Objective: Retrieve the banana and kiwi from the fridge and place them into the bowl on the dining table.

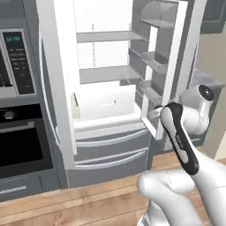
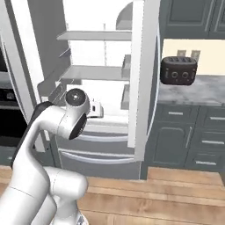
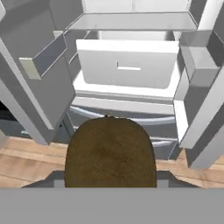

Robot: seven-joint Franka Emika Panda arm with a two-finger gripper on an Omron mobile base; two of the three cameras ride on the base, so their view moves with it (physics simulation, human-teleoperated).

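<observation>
You are looking down the hand view at the kiwi (image 3: pixel 110 151), sitting low and centre in the frame, right up against the camera and squarely between the pincer's (image 3: pixel 110 183) tips. The pincer is pinching the kiwi, jaws part-spread around its brown body. The fruit is roundish, so no long axis is mattering for the coming move.

The fridge (image 1: pixel 106 79) is standing open ahead of you: white crisper drawer (image 3: pixel 127 65) in the upper middle of the hand view, door bins on both flanks. In the left base view the open door (image 1: pixel 170 66) is hanging at upper right, just beside the arm's elbow; in the right base view the same door edge is running down the centre, close to the arm. Those door edges are your tight spots. Open room is lying behind and below, over the wooden floor (image 1: pixel 88 203). Judging from this, you are needing to back straight out between the doors before turning away toward the bowl.
</observation>
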